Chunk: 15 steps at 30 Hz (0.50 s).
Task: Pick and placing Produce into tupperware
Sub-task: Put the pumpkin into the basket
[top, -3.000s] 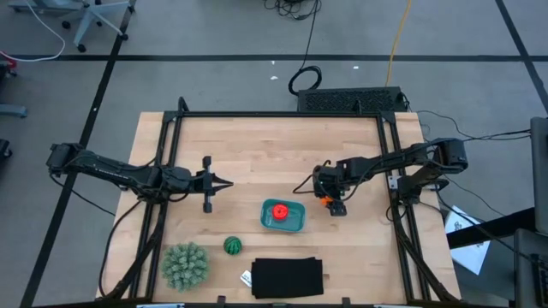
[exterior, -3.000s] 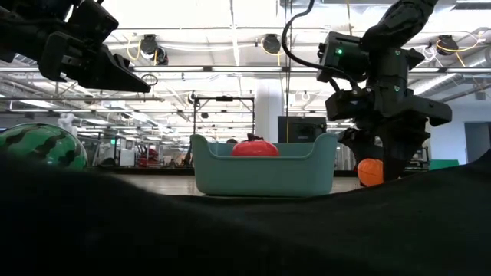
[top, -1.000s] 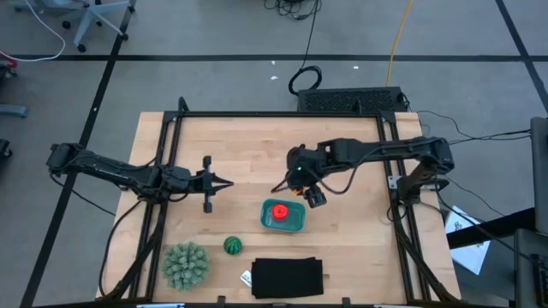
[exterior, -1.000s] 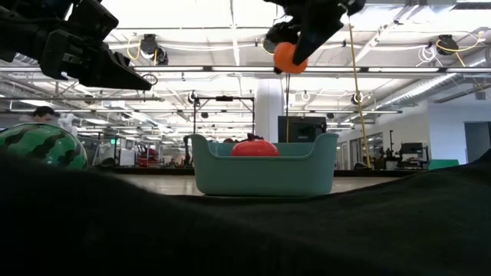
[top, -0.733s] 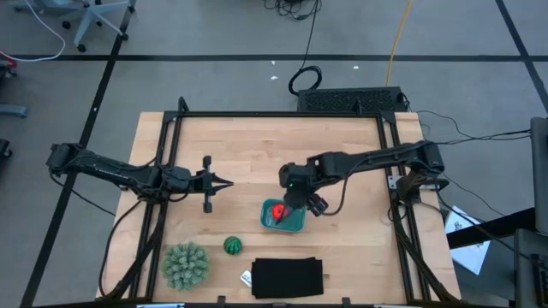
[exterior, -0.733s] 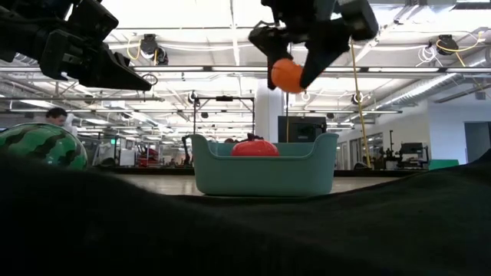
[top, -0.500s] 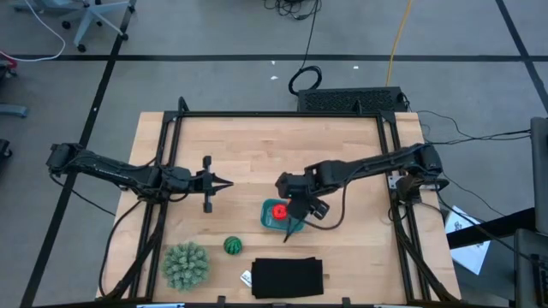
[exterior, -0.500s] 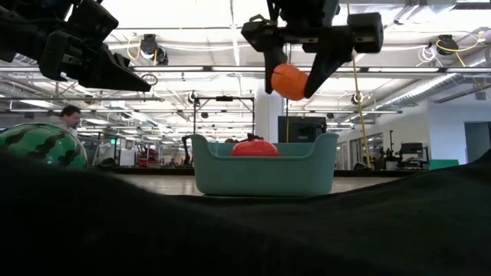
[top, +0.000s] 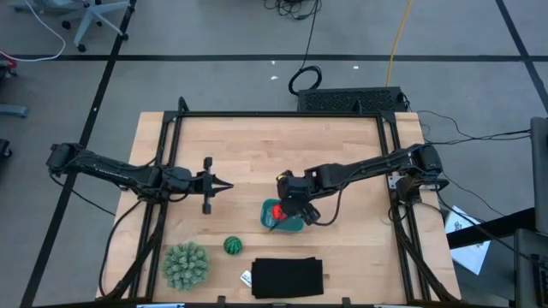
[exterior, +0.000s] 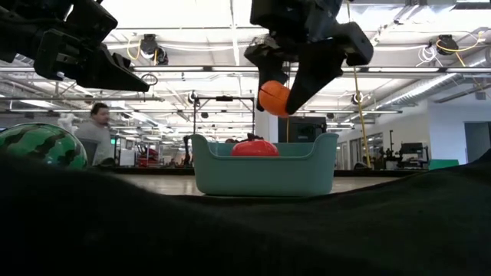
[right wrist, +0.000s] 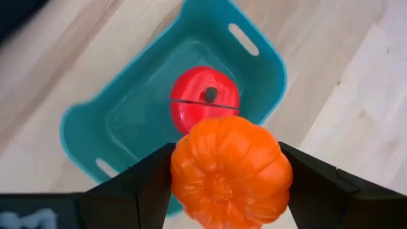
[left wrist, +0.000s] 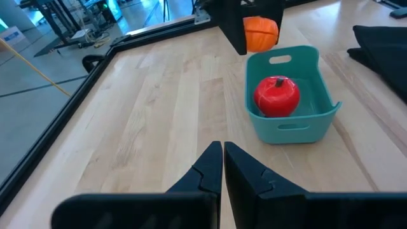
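At nine o'clock on the table (top: 257,145) the left gripper (top: 224,184) waits with its fingers pressed together, holding nothing. Toward seven o'clock the large spiky ball (top: 185,264) and the striped green ball (top: 232,245) lie near each other, with a black rectangle (top: 288,277) at six o'clock. Near the table's centre, the right gripper (exterior: 285,92) hangs above the teal tupperware (exterior: 265,175), jaws clamped on the orange pumpkin-like ball (right wrist: 229,172). The red fruit (left wrist: 276,97) sits inside the tupperware, seemingly touching its floor. A person (exterior: 96,135) stands in the room beyond.
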Available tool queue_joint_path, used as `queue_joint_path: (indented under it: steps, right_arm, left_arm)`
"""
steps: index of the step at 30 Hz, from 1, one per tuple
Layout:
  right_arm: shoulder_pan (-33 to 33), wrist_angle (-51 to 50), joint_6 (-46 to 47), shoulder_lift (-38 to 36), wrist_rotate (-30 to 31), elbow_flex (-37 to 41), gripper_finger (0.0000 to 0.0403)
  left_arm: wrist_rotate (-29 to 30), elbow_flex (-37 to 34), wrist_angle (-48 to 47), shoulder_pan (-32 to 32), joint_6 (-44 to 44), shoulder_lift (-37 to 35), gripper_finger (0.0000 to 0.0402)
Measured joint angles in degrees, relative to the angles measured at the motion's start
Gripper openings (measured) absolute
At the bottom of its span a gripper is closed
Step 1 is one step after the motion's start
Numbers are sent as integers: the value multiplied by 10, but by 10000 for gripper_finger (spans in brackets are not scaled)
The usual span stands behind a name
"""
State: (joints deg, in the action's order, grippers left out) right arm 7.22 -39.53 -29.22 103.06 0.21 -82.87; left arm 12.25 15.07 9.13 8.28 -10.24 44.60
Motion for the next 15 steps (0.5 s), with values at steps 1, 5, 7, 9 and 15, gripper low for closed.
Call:
queue_joint_path:
  steps: [1, 5, 7, 9, 15]
  right_arm:
    - [1, 0, 21, 0, -1, 0, 247]
    - [12, -2, 79, 0, -3, 0, 247]
    - [19, -8, 93, 0, -3, 0, 247]
    - [24, -7, 104, 0, -5, 5, 247]
    - [27, 15, 123, 0, -4, 33, 247]
  left_arm:
    - [0, 0, 0, 0, 0, 0, 21]
    - [0, 0, 0, 0, 0, 0, 21]
    - [0, 0, 0, 0, 0, 0, 21]
    - [0, 0, 0, 0, 0, 0, 21]
    - [0, 0, 0, 0, 0, 0, 21]
